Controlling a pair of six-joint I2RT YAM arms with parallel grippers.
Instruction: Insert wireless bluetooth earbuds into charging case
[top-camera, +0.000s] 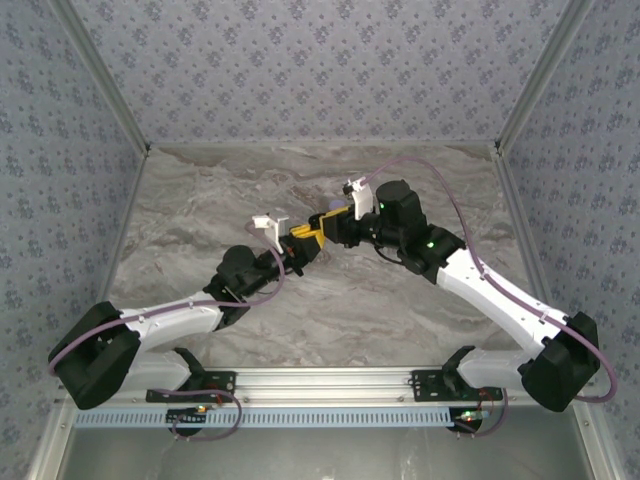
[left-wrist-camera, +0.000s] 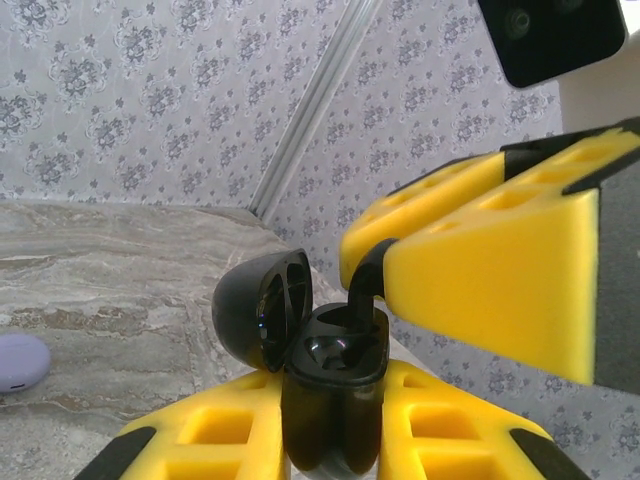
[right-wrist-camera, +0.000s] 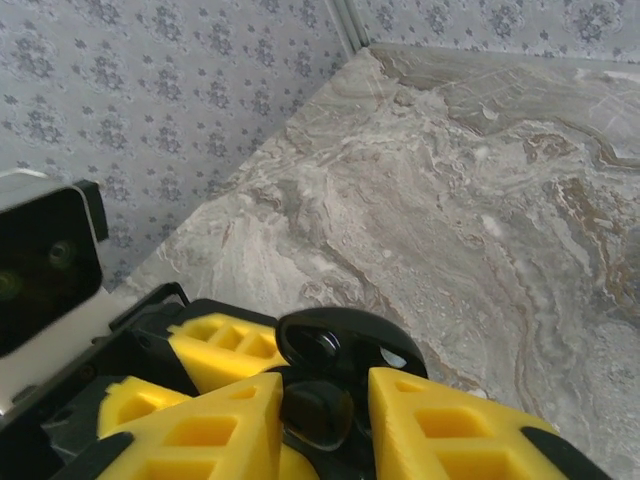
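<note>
In the top view the case and earbud cannot be made out. They are hidden where the left gripper (top-camera: 303, 241) and right gripper (top-camera: 336, 229) meet at mid-frame. In the left wrist view the lower part of the case (left-wrist-camera: 335, 358) is cut off by the bottom edge and covered by the yellow fingers (left-wrist-camera: 215, 435). What lies in its glossy black wells cannot be told apart, so a second earbud cannot be picked out. In the right wrist view the earbud (right-wrist-camera: 316, 412) is seen only as a dark lump low between the right gripper's fingers (right-wrist-camera: 455, 435), merging with the black case behind it.

The case is pinched between the left gripper's fingers at the bottom middle of the left wrist view. It is held off the table (left-wrist-camera: 110, 265), with its lid (left-wrist-camera: 255, 312) swung open toward the left. The earbud (left-wrist-camera: 362, 290) is seen as a curved black piece at the tip of the right gripper, which enters from the right of that frame. The earbud's lower end is set into the open case.

Whether the right gripper is pinching the earbud or merely standing about it cannot be told. A lilac disc (left-wrist-camera: 20, 360) lies on the table at the left edge, well apart from the case.
</note>
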